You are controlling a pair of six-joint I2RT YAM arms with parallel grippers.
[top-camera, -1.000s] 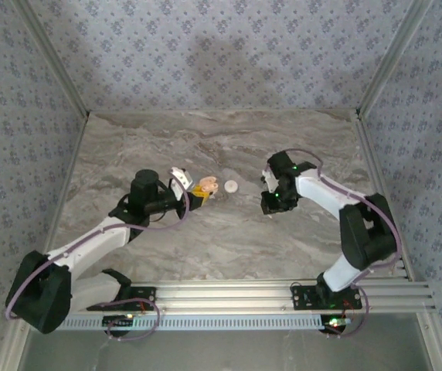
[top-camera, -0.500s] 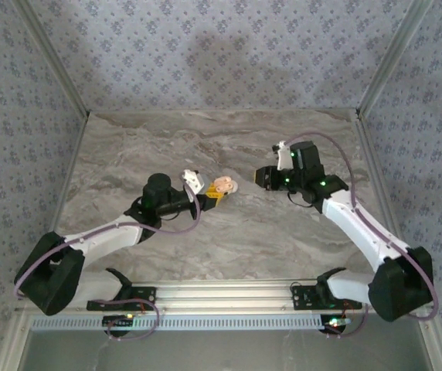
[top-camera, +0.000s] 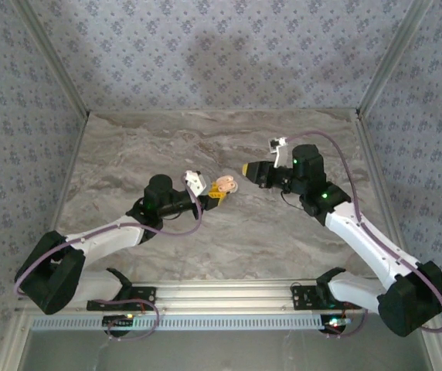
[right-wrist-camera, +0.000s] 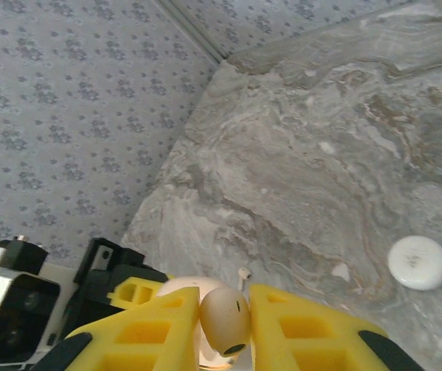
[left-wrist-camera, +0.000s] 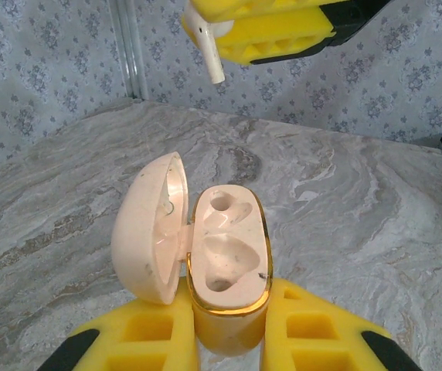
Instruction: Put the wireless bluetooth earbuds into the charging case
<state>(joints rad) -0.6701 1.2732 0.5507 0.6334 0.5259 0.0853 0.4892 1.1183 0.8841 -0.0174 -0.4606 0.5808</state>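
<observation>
The right pincer [right-wrist-camera: 222,295], closed on an earbud [right-wrist-camera: 225,321] whose stem sticks past its tips, has the open case [left-wrist-camera: 229,247] just ahead, clamped in the left pincer [left-wrist-camera: 229,340].

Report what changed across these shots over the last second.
The right arm unfolded, and the right hand, shut on a small white plastic earbud, swung left toward the left hand. The left hand edged right, carrying the open pale-pink charging case with a gold rim. Its grip on the case is unchanged.
</observation>
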